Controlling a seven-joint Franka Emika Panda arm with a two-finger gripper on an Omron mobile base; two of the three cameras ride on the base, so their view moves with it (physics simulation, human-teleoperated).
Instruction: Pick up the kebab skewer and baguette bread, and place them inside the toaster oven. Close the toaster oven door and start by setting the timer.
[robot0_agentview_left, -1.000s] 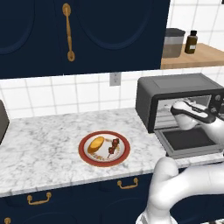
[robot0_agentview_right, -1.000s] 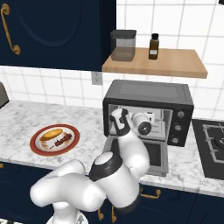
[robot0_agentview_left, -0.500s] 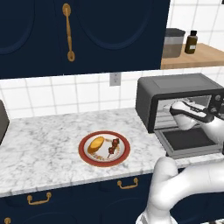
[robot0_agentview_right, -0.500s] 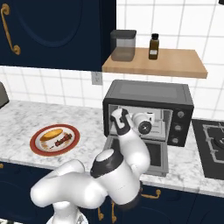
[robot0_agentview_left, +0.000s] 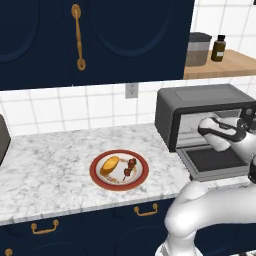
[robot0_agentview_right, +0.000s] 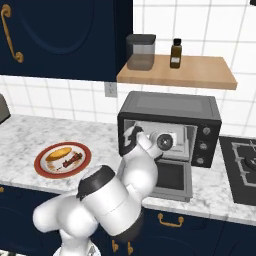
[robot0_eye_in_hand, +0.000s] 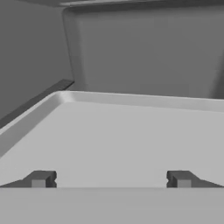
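Observation:
The dark grey toaster oven stands at the back of the counter with its door folded down flat. My hand reaches into the oven mouth. In the hand view my gripper is open and empty, fingertips wide apart over the pale inner tray. To the left, a red-rimmed plate holds the golden baguette bread and, just right of it, the thin kebab skewer.
A wooden shelf above the oven carries a grey canister and a brown bottle. Navy cabinets hang overhead. A stove lies right of the oven. The oven knobs sit on its right front.

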